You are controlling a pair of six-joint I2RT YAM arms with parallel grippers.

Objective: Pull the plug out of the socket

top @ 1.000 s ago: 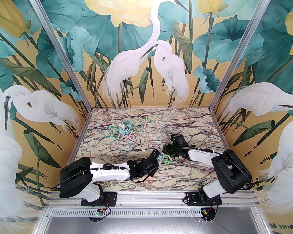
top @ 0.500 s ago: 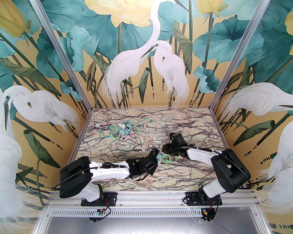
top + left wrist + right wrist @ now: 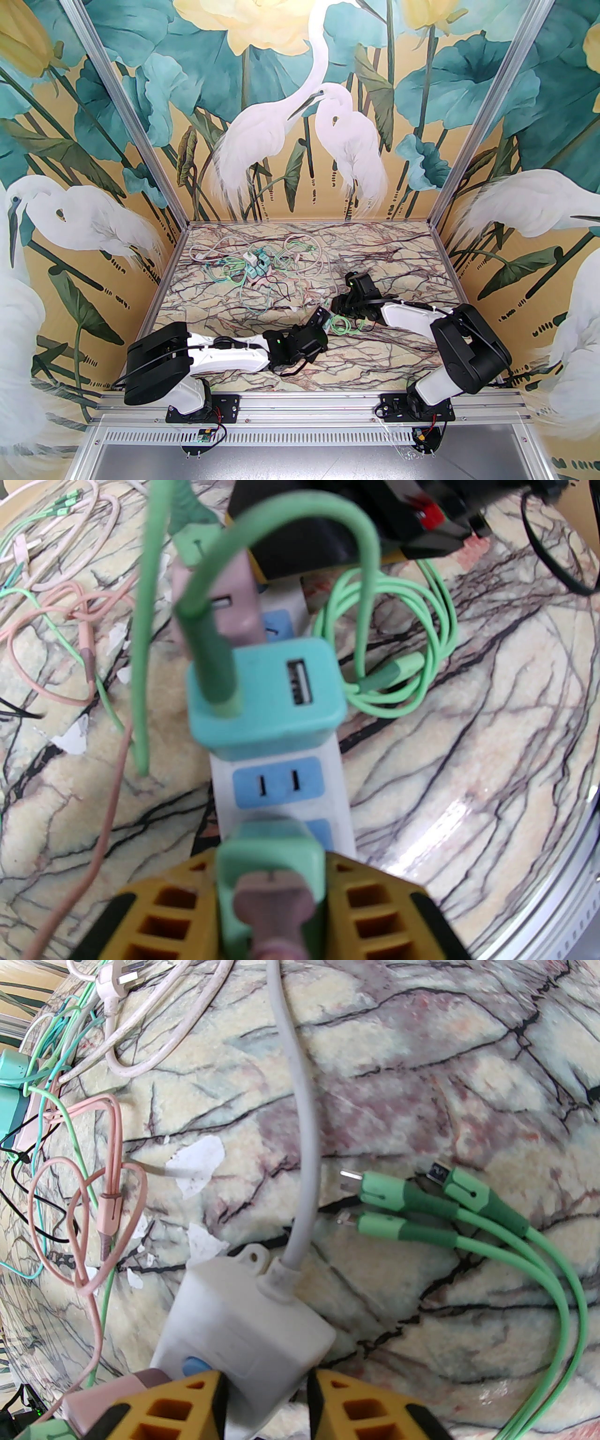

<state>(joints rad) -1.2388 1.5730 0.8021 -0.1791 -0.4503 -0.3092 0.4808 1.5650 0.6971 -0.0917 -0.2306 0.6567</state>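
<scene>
A white power strip [image 3: 341, 787] with blue sockets lies on the marble table. A teal USB charger [image 3: 262, 705] and a pink plug [image 3: 234, 613] stand in it. At its near end my left gripper [image 3: 269, 878] is shut on a green plug [image 3: 267, 850] with a pink connector in its face; whether its pins sit in the socket is hidden. My right gripper [image 3: 265, 1396] is shut on the strip's cord end [image 3: 243, 1325]. In the top view the left gripper [image 3: 322, 319] and right gripper [image 3: 336, 305] nearly meet at table centre.
The strip's grey cord [image 3: 300, 1124] runs away from it. Green cable ends [image 3: 403, 1199] lie to its right and a coiled green cable [image 3: 398, 667] beside the strip. A tangle of chargers and cables [image 3: 255, 269] lies at the back left. A pink cable [image 3: 110, 1194] loops nearby.
The left wrist has turned and shifted slightly, now covering the teal piece it holds. The right wrist has edged a little left and back. Both grips tightened a bit.
</scene>
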